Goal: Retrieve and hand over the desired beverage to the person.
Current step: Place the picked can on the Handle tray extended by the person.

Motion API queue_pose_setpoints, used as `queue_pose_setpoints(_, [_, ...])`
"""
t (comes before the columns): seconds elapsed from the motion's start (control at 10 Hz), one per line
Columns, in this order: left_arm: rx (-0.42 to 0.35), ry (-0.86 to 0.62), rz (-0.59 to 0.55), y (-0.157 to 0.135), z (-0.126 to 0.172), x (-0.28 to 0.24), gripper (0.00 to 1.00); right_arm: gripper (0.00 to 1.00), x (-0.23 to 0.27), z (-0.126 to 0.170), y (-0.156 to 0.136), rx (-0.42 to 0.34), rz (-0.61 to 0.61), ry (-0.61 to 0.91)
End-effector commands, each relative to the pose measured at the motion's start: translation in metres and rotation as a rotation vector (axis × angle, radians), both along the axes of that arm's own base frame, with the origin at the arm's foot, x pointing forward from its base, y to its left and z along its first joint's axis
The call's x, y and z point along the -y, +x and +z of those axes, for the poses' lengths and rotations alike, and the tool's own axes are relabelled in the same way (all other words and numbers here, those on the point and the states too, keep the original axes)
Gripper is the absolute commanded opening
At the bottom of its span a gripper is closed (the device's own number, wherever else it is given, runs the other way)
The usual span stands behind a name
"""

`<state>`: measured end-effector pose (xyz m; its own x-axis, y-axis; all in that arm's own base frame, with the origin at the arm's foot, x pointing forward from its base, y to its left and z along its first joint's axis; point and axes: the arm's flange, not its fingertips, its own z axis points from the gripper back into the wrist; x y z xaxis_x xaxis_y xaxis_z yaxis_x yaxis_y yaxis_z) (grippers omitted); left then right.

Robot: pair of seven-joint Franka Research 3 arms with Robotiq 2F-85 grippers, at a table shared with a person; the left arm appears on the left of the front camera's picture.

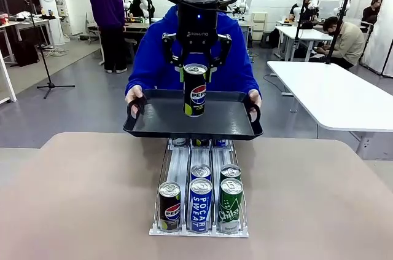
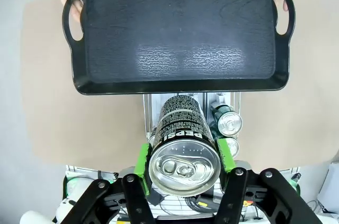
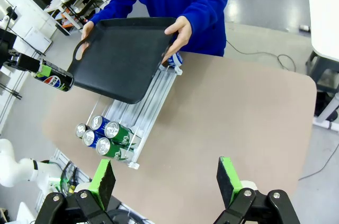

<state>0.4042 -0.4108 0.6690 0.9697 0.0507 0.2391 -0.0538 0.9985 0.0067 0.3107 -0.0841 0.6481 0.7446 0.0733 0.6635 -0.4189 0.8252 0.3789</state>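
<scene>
One black Pepsi can (image 1: 195,97) is in play, hanging upright in the air with its upper part clamped between the green pads (image 2: 142,156) of the left gripper (image 1: 196,77). It sits above the far end of the rack (image 1: 199,180) and just short of the black tray (image 1: 184,131) that the person (image 1: 153,57) holds out by both handles. Whether it has crossed the tray's near rim is hard to tell from the front, though the wrist views suggest it has not. The tab is unbroken, so I judge the can full: fairly heavy for its size and stiff while sealed, with a thin wall that would dent under a hard squeeze. Its glossy skin could also slip. A hold across the round body, nearer the middle, would swing less than this high grip. Being tall and narrow, it may topple on a hand-held tray unless set down flat. The right gripper (image 3: 165,170) stands spread wide and empty over the table (image 3: 249,113).
</scene>
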Motion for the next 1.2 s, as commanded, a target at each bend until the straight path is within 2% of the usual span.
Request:
queue_pose_setpoints(0.0, [-0.006, -0.003, -0.033, 0.022, 0.000, -0.011, 0.58, 1.00, 0.000, -0.001, 0.002, 0.008, 0.025, 0.024])
queue_pose_setpoints(0.3, [-0.068, -0.042, -0.084, 0.095, -0.002, -0.052, 0.58, 1.00, 0.000, -0.001, 0.002, 0.008, 0.025, 0.024])
queue_pose_setpoints(0.6, [-0.190, -0.104, -0.062, 0.159, -0.016, -0.088, 0.58, 1.00, 0.000, -0.001, 0.002, 0.008, 0.025, 0.024])
queue_pose_setpoints(0.8, [-0.211, -0.104, -0.053, 0.181, -0.026, -0.098, 0.58, 1.00, 0.000, -0.001, 0.002, 0.008, 0.025, 0.024])
queue_pose_setpoints(1.1, [-0.234, -0.065, -0.046, 0.191, -0.040, -0.096, 0.58, 1.00, 0.000, -0.001, 0.002, 0.008, 0.025, 0.024])
